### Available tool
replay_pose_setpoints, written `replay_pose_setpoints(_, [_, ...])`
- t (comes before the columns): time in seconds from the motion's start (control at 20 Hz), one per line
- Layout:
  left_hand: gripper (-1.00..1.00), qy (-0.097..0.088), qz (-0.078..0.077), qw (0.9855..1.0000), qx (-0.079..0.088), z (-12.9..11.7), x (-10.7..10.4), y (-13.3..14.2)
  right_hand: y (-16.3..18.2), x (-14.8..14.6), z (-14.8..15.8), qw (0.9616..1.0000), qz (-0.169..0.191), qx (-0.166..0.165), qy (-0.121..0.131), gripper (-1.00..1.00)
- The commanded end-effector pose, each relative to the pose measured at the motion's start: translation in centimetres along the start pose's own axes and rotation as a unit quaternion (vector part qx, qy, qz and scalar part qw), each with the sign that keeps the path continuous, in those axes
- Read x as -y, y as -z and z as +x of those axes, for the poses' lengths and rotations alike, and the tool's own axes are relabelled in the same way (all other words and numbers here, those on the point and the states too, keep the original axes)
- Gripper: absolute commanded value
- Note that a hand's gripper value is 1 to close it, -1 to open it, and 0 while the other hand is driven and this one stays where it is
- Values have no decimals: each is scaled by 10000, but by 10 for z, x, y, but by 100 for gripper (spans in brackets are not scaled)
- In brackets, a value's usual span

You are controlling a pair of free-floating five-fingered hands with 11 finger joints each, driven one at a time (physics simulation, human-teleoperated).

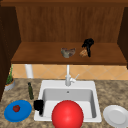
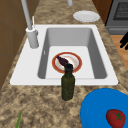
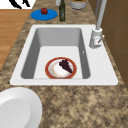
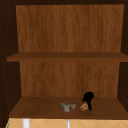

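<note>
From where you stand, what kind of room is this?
Most likely a kitchen: a white sink with a faucet set in a speckled stone counter, and wooden cabinet shelves above it.

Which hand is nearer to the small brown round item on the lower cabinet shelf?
Right. The right hand is up on the shelf, fingers curled down against the small brown round item. The left hand hangs far below, in the air in front of the counter.

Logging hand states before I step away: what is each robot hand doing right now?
Left robot hand: in the air in front of the counter, open or shut cannot be told.
Right robot hand: on the shelf, fingers curled round a small brown item.
</note>
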Motion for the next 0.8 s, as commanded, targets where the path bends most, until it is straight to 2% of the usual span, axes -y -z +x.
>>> replay_pose_setpoints(0.0, [0,0,0,10000,0,0,0,0,16,-19,10,9989,142,129,-425,-100])
replay_pose_setpoints(0.1, [0,0,0,10000,0,0,0,0,21,-19,1,9986,121,192,-477,-100])
replay_pose_setpoints(0.25, [0,0,0,10000,0,0,0,0,1,-22,5,9987,-59,59,-500,-100])
replay_pose_setpoints(0.3, [0,0,0,10000,0,0,0,0,-8,-20,9,9993,21,76,-378,-100])
replay_pose_setpoints(0.5, [0,0,0,10000,0,0,0,0,-31,3,11,9991,-63,222,-369,-100])
replay_pose_setpoints(0.75, [0,0,0,10000,0,0,0,0,-62,14,21,9990,150,244,-354,-100])
